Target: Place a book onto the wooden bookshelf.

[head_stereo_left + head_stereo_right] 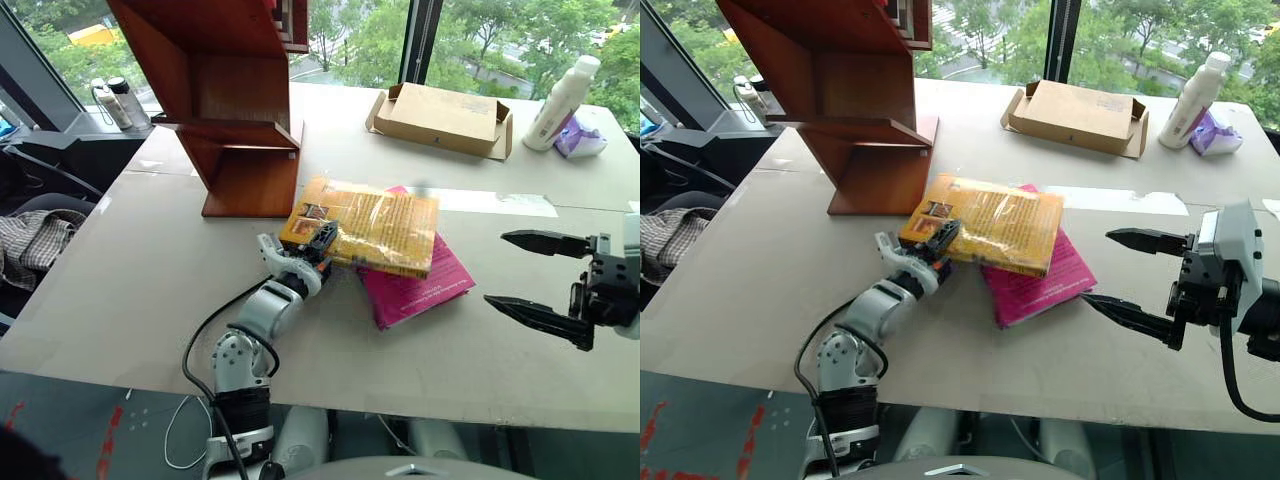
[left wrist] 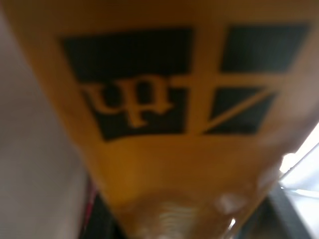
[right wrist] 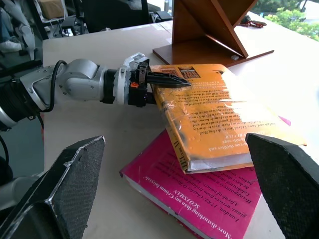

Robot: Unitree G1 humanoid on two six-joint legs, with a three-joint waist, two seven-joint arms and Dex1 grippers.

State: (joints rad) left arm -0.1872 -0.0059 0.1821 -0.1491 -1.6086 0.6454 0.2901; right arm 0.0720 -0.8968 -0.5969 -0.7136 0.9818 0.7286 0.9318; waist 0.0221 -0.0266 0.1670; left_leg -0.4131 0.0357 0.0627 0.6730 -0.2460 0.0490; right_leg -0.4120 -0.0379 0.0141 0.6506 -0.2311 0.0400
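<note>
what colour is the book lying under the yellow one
Magenta-pink with pale lettering, lying beneath the yellow-orange book; the right wrist view shows it best.

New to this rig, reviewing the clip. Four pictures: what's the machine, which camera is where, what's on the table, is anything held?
It is a two-armed humanoid robot. Two pictures come from its head, looking down over the arms; the other two come from cameras on each wrist.

On the table lie the yellow-orange book, resting on a magenta-pink book. Behind them stands the wooden bookshelf, with a flat cardboard box and a white bottle further back.

The left gripper is shut on a corner of the yellow-orange book, one finger lying on its cover. That is why the left wrist view is a blurred yellow close-up. The right gripper hangs open beside the books, touching nothing.
</note>
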